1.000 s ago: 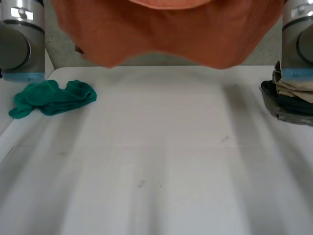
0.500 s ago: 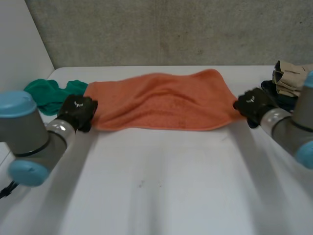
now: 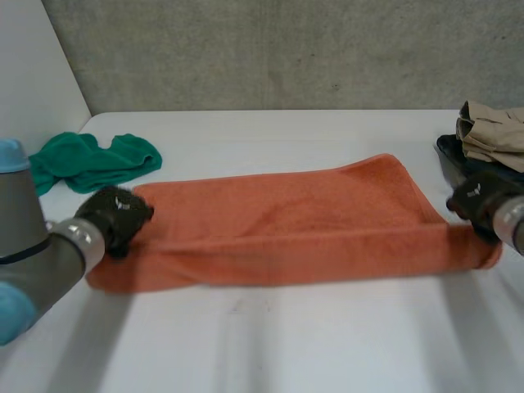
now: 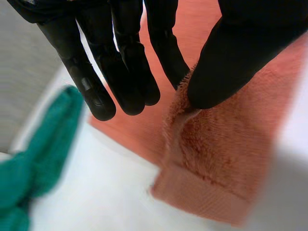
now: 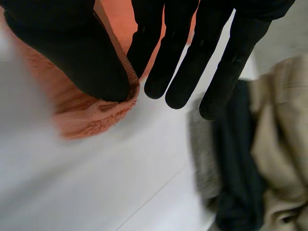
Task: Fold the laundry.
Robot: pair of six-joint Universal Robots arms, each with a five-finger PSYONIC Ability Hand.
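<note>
Orange towel is partly held up by both hands, its far part lying across the middle of the table, long axis left to right, doubled lengthwise: the near long edge is a rounded fold and the far layer is smooth with a faint crease. Left hand is at the left end, thumb and one finger pinching the towel's edge, other fingers straight. Right hand is at the right end, pinching the rim the same way. Compared with 0.5 s ago, the towel sits nearer the camera and shows the fold; both hands have come nearer with it. Count: one towel, one green cloth far left, one clothes pile far right, two hands.
</note>
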